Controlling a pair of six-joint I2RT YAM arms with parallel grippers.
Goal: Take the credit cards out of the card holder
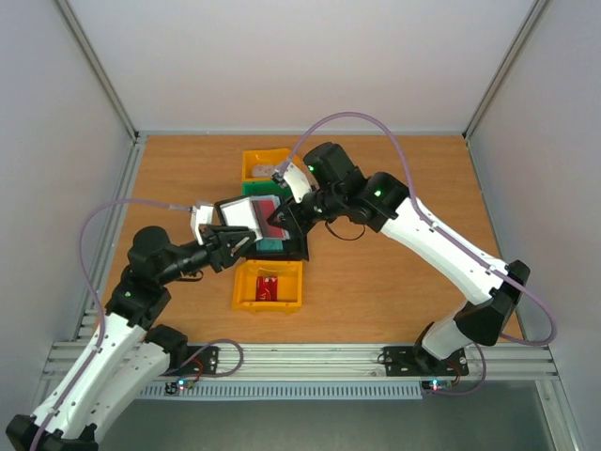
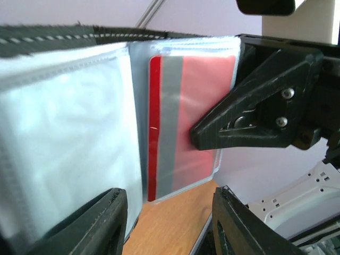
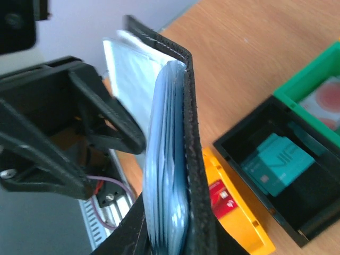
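Red card (image 2: 178, 95) next: gripping card holder (image 1: 246, 214) aloft with right claw (image 2: 199, 133), black bin (image 3: 243, 121) beneath holder; left claw (image 2: 167, 210) spread just under holder — calls for nipping card's edge, easing it from sleeve.

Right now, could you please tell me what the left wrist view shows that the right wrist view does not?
Only the left wrist view: a red credit card face-on in a clear pocket, with the right pincer clamped on that page. Only the right wrist view: a teal card in the black bin and a red card in the yellow bin. Both: the card holder, open with its pockets fanned.
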